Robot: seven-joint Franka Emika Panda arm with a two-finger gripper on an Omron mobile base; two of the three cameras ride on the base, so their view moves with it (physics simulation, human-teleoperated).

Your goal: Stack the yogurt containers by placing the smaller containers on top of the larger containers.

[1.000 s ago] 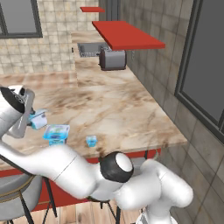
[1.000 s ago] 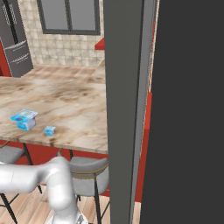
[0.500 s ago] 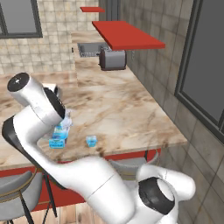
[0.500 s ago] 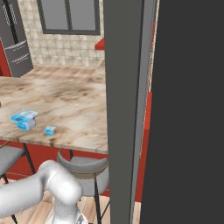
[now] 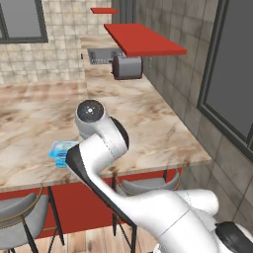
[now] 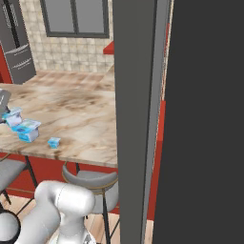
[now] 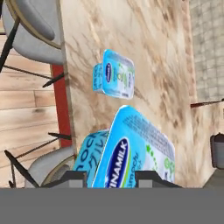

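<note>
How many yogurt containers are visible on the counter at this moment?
3. In the right base view, the mid-sized tub is at the far left edge of the counter, the widest tub is just beside it, and the tiny cup stands apart nearer the counter's front edge.

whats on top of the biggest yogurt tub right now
Nothing rests on the widest tub; its lid is bare in the right base view. The mid-sized tub is behind it, at the fingers, its base hidden. The tiny cup sits apart on the counter.

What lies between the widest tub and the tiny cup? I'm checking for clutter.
Bare marble counter separates the widest tub from the tiny cup, in the right base view.
</note>
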